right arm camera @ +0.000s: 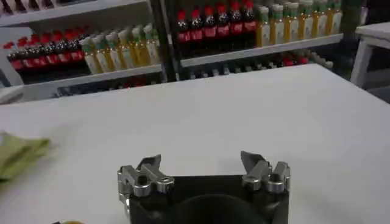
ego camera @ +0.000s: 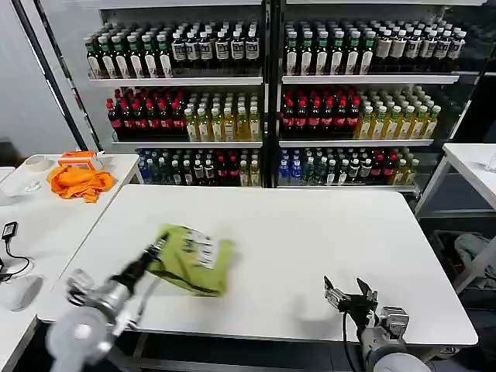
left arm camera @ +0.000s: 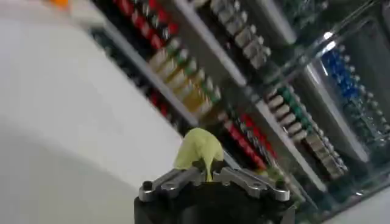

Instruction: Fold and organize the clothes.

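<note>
The clothes are one lime T-shirt [ego camera: 194, 260] with a white printed patch, bunched into a loose fold on the white table [ego camera: 310, 232], left of centre. My left gripper [ego camera: 157, 249] is shut on the shirt's left edge and holds it slightly raised. In the left wrist view a tuft of lime fabric [left arm camera: 200, 150] sticks up between the closed jaws of the left gripper [left arm camera: 209, 176]. My right gripper [ego camera: 346, 297] hovers open near the table's front right edge, well apart from the shirt. In the right wrist view the right gripper [right arm camera: 201, 163] holds nothing, and a corner of the shirt [right arm camera: 18, 153] lies far off.
A bright orange cloth [ego camera: 80, 181] and a white bowl [ego camera: 37, 164] sit on a second table at the left. Shelves of bottles [ego camera: 263, 101] stand behind. Another white table [ego camera: 473, 167] is at the right. A cable and adapter [ego camera: 9, 232] lie at the far left.
</note>
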Controlling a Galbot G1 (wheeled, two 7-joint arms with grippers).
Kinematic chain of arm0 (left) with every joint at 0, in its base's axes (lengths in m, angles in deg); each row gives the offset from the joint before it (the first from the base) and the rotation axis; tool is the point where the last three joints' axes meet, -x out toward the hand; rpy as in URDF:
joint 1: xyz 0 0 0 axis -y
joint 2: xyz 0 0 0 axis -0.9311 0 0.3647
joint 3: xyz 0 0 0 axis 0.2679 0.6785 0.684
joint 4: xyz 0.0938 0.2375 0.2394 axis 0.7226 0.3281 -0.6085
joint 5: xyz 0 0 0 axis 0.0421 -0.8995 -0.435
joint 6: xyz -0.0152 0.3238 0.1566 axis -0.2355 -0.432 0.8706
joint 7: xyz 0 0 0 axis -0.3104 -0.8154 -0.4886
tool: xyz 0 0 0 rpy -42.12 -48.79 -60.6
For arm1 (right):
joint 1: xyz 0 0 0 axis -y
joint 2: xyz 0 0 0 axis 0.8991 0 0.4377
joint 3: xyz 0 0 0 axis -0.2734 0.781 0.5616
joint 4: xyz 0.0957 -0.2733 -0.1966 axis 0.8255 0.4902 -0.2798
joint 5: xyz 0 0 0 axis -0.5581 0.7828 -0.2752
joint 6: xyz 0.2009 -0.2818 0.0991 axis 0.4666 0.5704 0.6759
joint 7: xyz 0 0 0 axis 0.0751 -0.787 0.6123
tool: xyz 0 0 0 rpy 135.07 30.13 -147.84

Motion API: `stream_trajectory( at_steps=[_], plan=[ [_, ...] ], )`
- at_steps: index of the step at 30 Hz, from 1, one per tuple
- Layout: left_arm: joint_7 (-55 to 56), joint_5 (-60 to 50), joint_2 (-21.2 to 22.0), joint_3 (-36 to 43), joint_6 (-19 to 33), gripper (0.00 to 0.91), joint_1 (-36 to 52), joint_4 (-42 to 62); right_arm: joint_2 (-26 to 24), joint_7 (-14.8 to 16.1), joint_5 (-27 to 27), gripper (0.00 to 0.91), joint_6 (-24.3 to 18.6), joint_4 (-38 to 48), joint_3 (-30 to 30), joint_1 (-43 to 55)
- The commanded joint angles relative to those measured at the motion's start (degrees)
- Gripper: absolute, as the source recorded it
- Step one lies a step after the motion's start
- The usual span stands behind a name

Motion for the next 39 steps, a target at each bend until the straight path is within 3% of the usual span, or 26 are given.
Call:
stream_trajectory(
  at_steps=[1,5,9,11,15,26,36,39],
  plan=[
    [0.1,3.3,-28.6,-20.9,-5.7,0.020,0.5,-2.6,0.0,0.2,-1.4,0.907,-0.3,0.4,0.7,2.3],
    [-3.3,-10.9,-29.1,-13.2,-5.7,0.020,-4.3,-7.5,-0.2,0.4,-1.8,0.907,-0.6,0.9,0.8,3.0],
    [-5.3,-32.3,-23.1,2.9,-5.4,0.020,-7.1,-7.7,-0.2,0.6,-1.8,0.907,-1.0,1.3,0.8,3.0],
    [-5.3,-39.6,-18.9,11.9,-4.6,0.020,-5.2,-3.7,-0.1,0.5,-1.7,0.907,-1.2,1.2,0.7,2.6],
    [-5.4,-52.8,-14.0,22.3,-2.4,0.020,0.0,2.1,0.0,0.5,-1.6,0.907,-1.3,0.8,0.4,2.0],
    [-4.9,-43.4,-7.6,29.4,-4.8,0.020,7.9,0.6,0.4,0.8,-1.4,0.907,-2.0,0.1,-1.8,-0.8],
    [-2.2,-40.4,3.0,39.4,-5.2,0.020,16.7,7.1,0.1,0.9,-1.3,0.907,-2.0,0.3,-1.5,0.0],
    [-3.1,-42.0,6.0,42.2,-3.3,0.020,18.3,9.9,-0.4,0.9,-1.6,0.907,-1.9,0.6,-1.5,1.0]
  ],
)
